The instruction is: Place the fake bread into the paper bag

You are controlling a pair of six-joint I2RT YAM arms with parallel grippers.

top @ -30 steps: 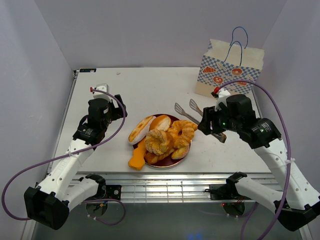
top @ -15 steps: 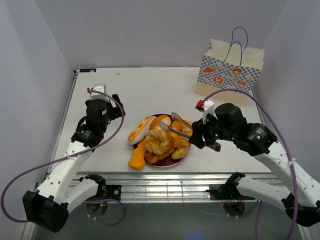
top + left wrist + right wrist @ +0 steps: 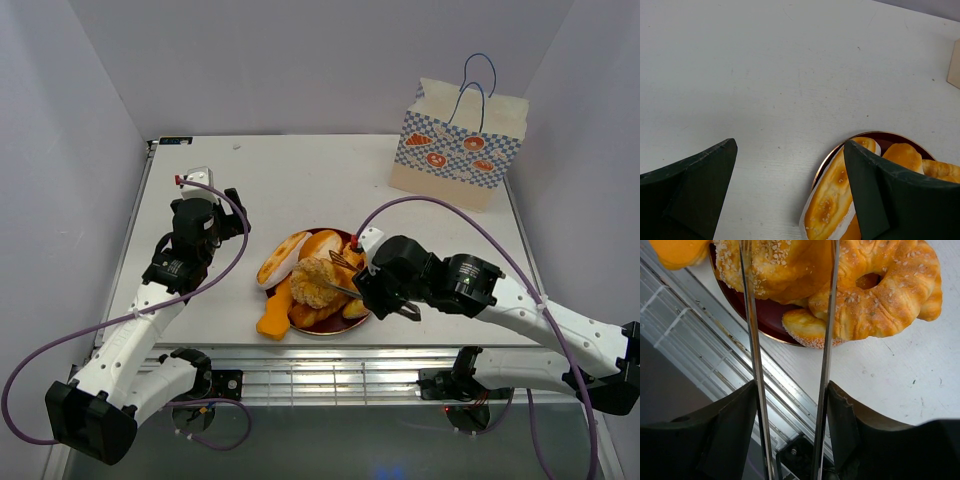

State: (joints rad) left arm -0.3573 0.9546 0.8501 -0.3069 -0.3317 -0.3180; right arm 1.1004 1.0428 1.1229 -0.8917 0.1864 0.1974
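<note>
Your white table (image 3: pixel 300 180) holds the dark red plate (image 3: pixel 762 315) near its front edge and the paper bag (image 3: pixel 458 150) standing far right.

A white counter (image 3: pixel 300 180) is boxed in by walls (image 3: pixel 300 60) on three sides. Open, bare surface runs from the dark red plate (image 3: pixel 325 331) near the front edge to the paper bag (image 3: pixel 458 150) in the far right corner. The right arm (image 3: pixel 470 285) and its metal tongs (image 3: pixel 343 262) block the plate's right side, above the fake bread (image 3: pixel 312 283). The plate's left side is free, and the left pincer (image 3: pixel 790 150) hangs there. Cord handles (image 3: pixel 478 80) arch over the bag's mouth.
</note>
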